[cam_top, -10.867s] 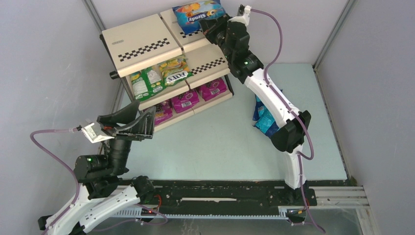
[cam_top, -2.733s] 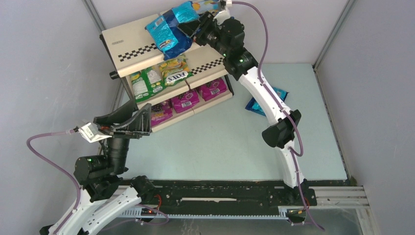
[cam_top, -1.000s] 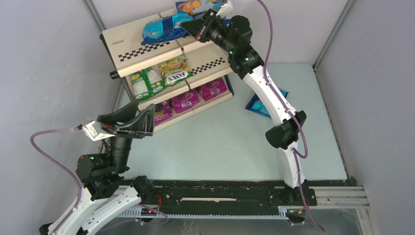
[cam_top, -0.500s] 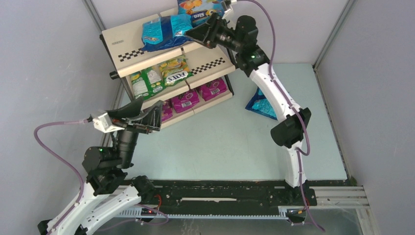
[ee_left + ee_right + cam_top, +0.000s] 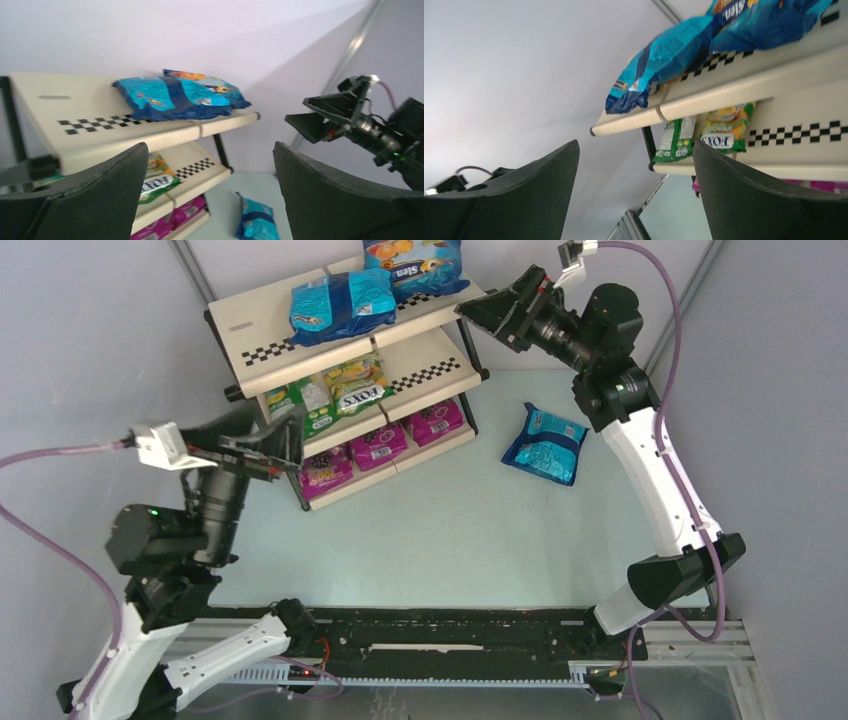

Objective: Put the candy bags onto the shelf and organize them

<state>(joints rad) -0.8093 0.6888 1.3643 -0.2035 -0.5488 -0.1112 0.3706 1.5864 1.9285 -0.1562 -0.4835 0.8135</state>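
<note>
Right gripper [image 5: 492, 312] hangs just off the right end of the shelf [image 5: 250, 330], jaws spread wide w/ nothing btwn them. Left gripper [image 5: 285, 448] sits by the shelf's left side, jaws fully apart too, empty. Top tier carries a teal-blue bag [image 5: 340, 305] w/ the blue orange-fruit bag [image 5: 412, 262] right beside it. Green-yellow bags [image 5: 325, 390] are on the mid tier, magenta bags [image 5: 385, 445] at the bottom. One last teal bag [image 5: 547, 442] lies flat on the bench [image 5: 450, 530], well apart from the rack. That's prob next, for the right arm. To do it well: drop straight over it, pinch a sealed edge not the puffy middle, lift clear of the frame, then lay it on the bare left part of the top tier.
</note>
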